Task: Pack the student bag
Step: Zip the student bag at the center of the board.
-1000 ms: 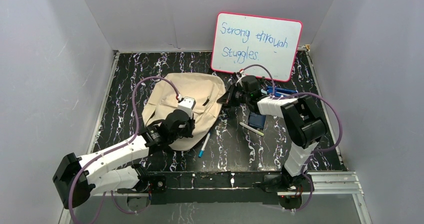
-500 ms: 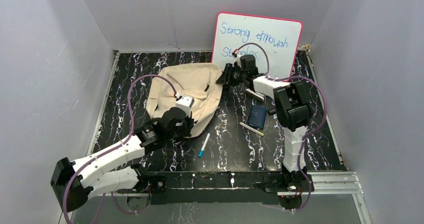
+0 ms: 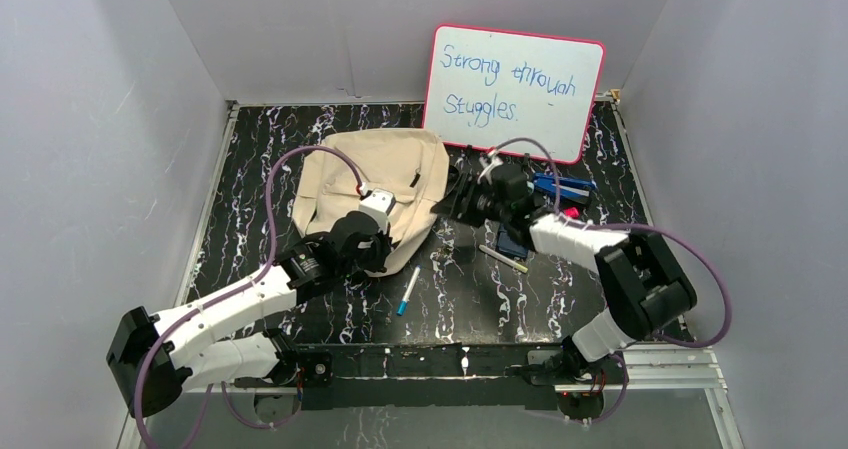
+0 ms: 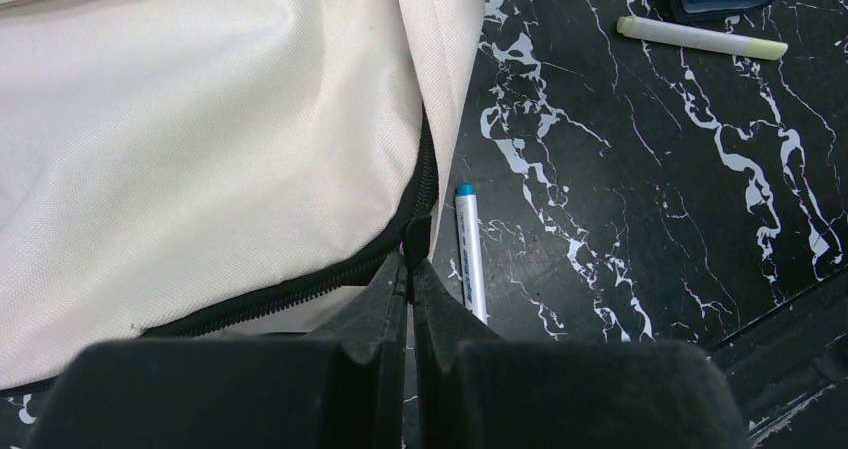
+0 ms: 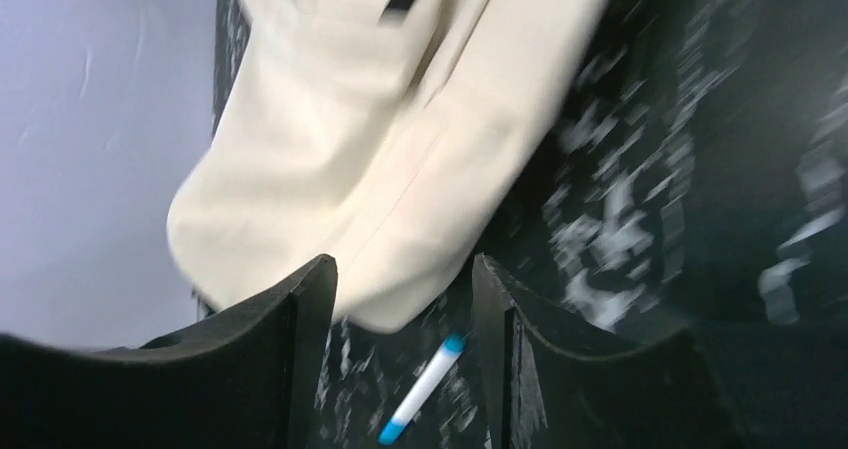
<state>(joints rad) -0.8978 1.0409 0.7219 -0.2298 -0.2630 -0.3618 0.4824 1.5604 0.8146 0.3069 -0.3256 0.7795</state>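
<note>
While the left hand (image 4: 410,279) pinches the zip pull (image 4: 415,233), draw steadily along the bag (image 4: 200,119); the empty, parted right hand (image 5: 402,281) should brace it.

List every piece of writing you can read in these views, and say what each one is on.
"Strong through" is the top line, handwritten in blue marker on the pink-framed whiteboard leaning against the back wall.
"Stuggles." is the second line on the same board, spelled that way.
The white pen with the blue cap has small print along its barrel, too small to read.
No other text shows.
</note>
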